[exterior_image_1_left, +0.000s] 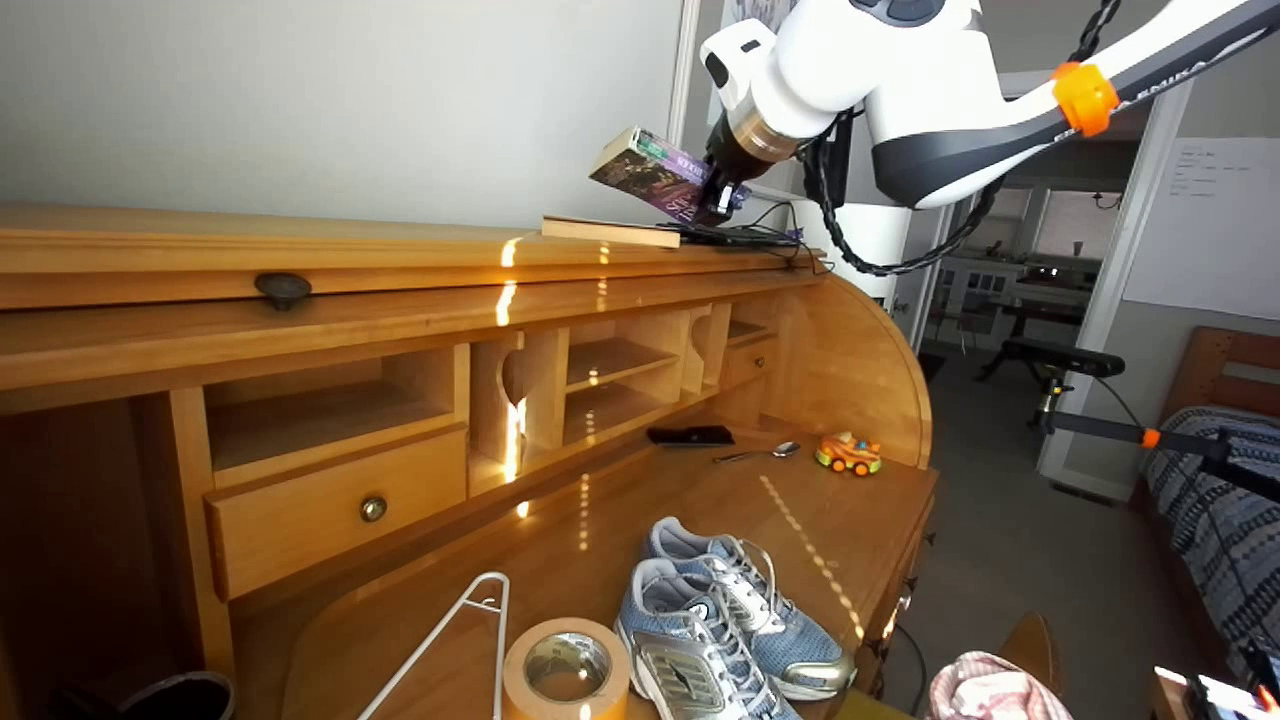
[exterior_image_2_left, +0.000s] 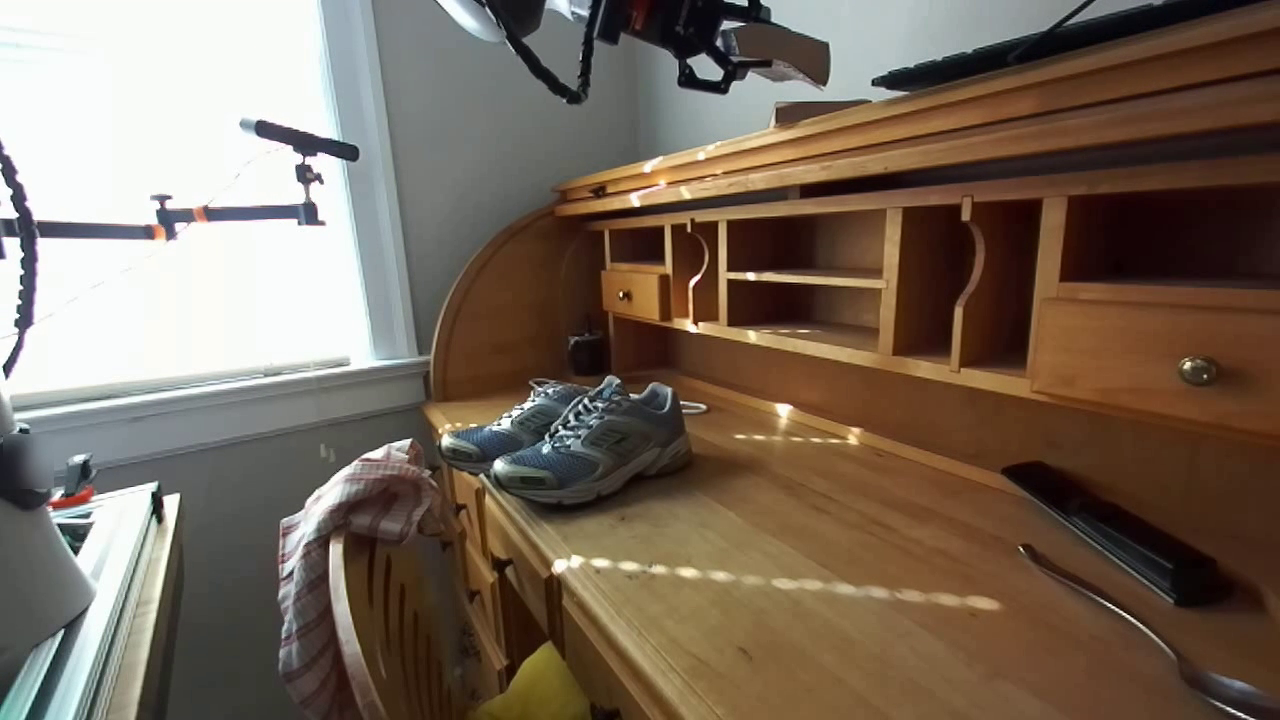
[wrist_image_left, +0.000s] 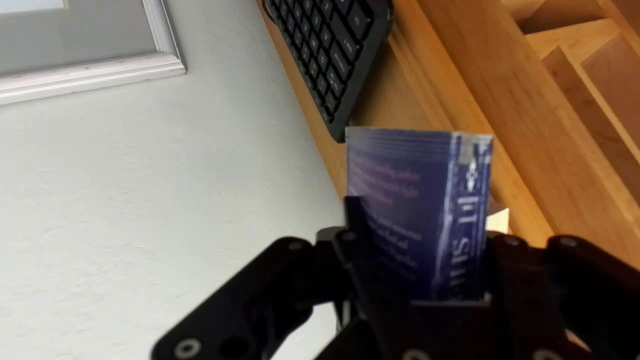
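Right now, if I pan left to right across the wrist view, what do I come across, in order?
Framed picture → black keyboard → dark blue book held in the gripper → desk compartments.

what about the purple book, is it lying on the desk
No, in an exterior view the jaws are closed on the purple book, with a gap between it and the desk below.

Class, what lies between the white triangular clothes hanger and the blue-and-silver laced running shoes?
A round tan tape roll lies between hanger and shoes, shown in an exterior view.
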